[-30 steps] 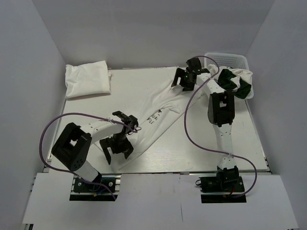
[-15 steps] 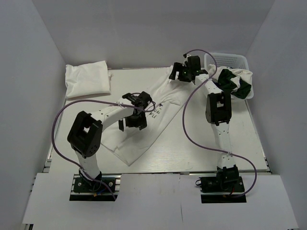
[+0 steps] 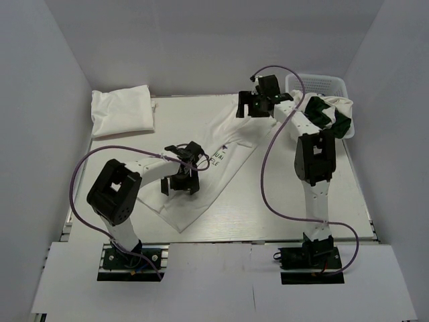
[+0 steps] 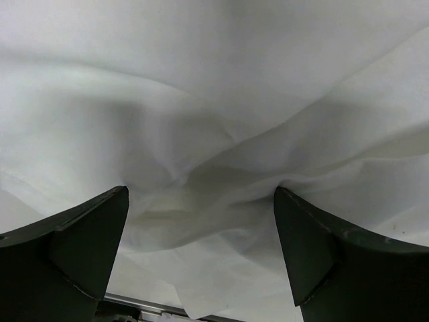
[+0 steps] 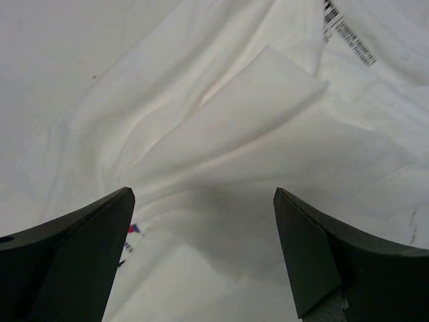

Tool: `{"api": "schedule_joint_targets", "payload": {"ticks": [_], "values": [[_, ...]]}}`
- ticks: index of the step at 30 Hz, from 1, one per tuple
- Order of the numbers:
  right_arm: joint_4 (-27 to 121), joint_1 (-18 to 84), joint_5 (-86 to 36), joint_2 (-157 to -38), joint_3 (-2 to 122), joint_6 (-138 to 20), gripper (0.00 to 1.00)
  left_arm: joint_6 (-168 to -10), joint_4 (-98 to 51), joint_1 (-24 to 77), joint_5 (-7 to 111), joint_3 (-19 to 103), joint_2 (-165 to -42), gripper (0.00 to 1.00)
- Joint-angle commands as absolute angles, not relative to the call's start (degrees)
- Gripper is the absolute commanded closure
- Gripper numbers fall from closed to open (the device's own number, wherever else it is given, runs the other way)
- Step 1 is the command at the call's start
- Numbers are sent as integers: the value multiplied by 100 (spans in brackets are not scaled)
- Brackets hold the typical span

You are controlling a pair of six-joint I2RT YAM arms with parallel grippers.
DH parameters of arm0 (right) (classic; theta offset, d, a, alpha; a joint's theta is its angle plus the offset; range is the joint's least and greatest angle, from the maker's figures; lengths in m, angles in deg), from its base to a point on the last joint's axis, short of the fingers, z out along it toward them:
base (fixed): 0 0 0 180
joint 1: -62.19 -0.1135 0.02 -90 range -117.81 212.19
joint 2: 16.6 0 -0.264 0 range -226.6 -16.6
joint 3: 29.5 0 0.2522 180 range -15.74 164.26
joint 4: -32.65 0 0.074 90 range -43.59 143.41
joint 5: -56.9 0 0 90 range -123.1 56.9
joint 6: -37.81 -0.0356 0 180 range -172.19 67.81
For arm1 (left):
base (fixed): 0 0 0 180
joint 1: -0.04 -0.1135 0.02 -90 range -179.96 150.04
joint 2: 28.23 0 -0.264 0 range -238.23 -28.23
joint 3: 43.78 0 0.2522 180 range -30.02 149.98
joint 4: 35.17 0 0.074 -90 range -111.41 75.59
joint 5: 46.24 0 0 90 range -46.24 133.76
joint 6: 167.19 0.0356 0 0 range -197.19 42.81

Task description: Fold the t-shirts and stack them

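Noted: a white short-sleeved cloth t-shirt with small printed lettering lay rumpled and diagonal across frame centre on the pale worktop. My left claw stood wide over its lower-left part and held nothing. My right claw was also wide and empty, at its upper-right end. A folded white shirt sat upper left.

Judged: the cloth is light and limp, will sag and crease, and is not fragile. Best hold: pinch an outer edge near hem and shoulder, one claw each, then draw it taut.

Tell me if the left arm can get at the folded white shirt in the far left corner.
Probably yes: the left gripper hangs open over the spread shirt, with only bare table between it and the folded shirt.
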State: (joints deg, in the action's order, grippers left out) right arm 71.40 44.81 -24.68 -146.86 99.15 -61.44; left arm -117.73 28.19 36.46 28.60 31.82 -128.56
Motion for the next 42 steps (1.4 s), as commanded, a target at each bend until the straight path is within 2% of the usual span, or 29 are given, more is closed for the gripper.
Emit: {"api": "schedule_joint_targets", "payload": {"ticks": [1, 6, 11, 15, 18, 24, 28, 32, 37, 40, 41, 42], "values": [[7638, 4365, -2583, -14439, 9387, -6545, 10, -11903, 2324, 3704, 3566, 2650, -13449, 0], [7673, 4242, -2449, -14614, 9017, -6853, 10, -12026, 2376, 3704, 3568, 2833, -13509, 0], [7787, 4251, -2650, -15142, 9508, -6968, 10, -12518, 2324, 3704, 3751, 3113, -13764, 0], [8111, 4312, -2660, -15888, 10735, -7196, 10, -12983, 2526, 3870, 4076, 3501, -14046, 0], [8174, 4312, -2739, -16591, 11545, -7240, 10, -13159, 1982, 3871, 4681, 3317, -14178, 0], [6481, 4373, -2590, -16663, 11363, -7389, 10, -13529, 1402, 4055, 5351, 3836, -14573, 2], [6460, 4426, -2598, -16926, 12081, -7136, 10, -13406, 1505, 4555, 5150, 4396, -14679, 3], [6171, 4506, -2563, -16612, 11926, -6924, 10, -13354, 2261, 4934, 4334, 4469, -14303, 2], [6615, 4409, -2256, -15908, 11856, -6397, 10, -13108, 2605, 5259, 2875, 4267, -13046, 1], [6881, 4312, -2422, -15048, 11120, -6107, 10, -12537, 2351, 5190, 2812, 3898, -12641, 1], [6891, 4277, -2571, -14411, 10169, -6141, 10, -12449, 2350, 5190, 2812, 3845, -12640, 1], [6847, 4207, -3042, -14204, 9794, -6255, 10, -12309, 2280, 5190, 2733, 3757, -12640, 1]]}}
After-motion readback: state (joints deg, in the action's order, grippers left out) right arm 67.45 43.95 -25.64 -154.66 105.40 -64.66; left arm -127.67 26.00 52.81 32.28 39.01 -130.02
